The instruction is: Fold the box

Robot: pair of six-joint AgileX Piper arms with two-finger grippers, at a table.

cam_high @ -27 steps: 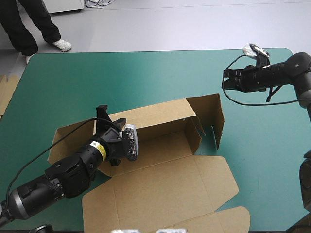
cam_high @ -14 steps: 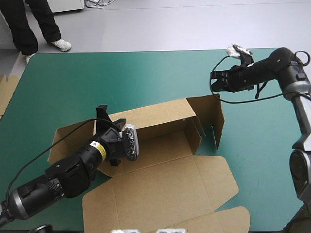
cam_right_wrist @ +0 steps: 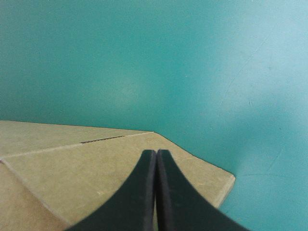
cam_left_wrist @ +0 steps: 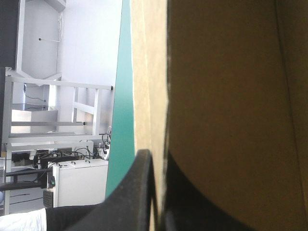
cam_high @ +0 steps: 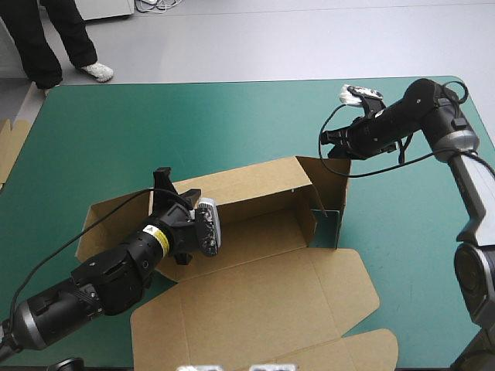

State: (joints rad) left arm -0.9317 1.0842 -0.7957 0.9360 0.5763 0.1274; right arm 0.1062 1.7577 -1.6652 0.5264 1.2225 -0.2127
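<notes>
From above, the brown box [cam_high: 255, 255] lies in the middle of the bench [cam_high: 155, 116], with its far wall and right end flap upright and its lid flat toward the near edge. The left gripper [cam_high: 172, 189] is at the far wall's left end. The right gripper [cam_high: 334, 144] is at the end flap's top.

In the left wrist view, the black fingers [cam_left_wrist: 137, 192] pinch the wall.

In the right wrist view, the fingers [cam_right_wrist: 144, 192] are pressed together over brown board.

The left arm [cam_high: 108, 282] is a chain of thick, rounded black segments, with a yellow band [cam_high: 159, 241] bearing small dark markings near the wrist and a silver-grey ring [cam_high: 23, 323] farther back. The right arm [cam_high: 414, 108] is black toward the wrist, followed by a pale silver-grey link [cam_high: 473, 185] between rounded dark joints. Both arms end in broad black fingers [cam_right_wrist: 139, 192], straight-edged wedges tapering to a blunt tip.
</notes>
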